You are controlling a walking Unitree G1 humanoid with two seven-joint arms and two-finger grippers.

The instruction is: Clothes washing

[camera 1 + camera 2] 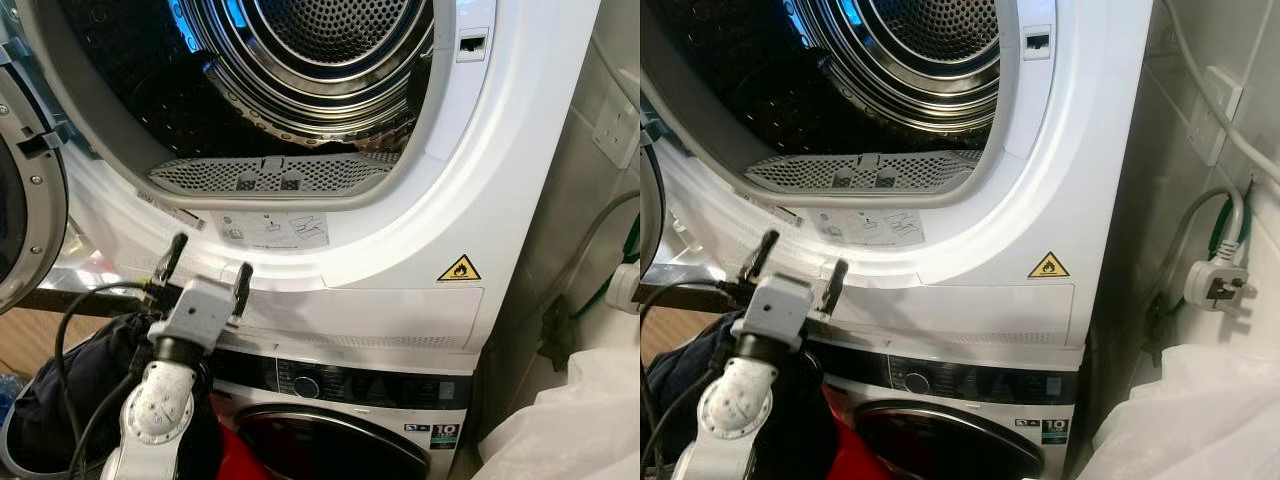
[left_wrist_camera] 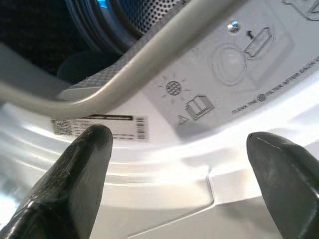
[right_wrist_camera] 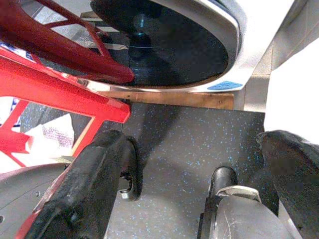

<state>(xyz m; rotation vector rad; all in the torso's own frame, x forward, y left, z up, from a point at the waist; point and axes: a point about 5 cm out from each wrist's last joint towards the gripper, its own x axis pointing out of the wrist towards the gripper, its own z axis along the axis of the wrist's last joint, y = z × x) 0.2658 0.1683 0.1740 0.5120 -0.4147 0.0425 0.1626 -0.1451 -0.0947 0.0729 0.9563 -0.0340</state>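
Your left gripper is raised in front of the dryer, just below the rim of its open round door opening. Its two black fingers are spread apart and they hold nothing; between them you see the white front panel with a barcode label. The metal drum is visible inside, and the grey lint filter grille lies at the bottom of the opening. The dryer door stands open on your left side.

The dryer sits on top of the washing machine, whose dark glass door is closed. The dark clothes are in a pile low on your left, beside the left arm, and a red stool is near them.

Your right gripper hangs low, pointing at the dark speckled floor before the washing machine; its fingers are apart and empty. A white plug hangs by the wall on the right
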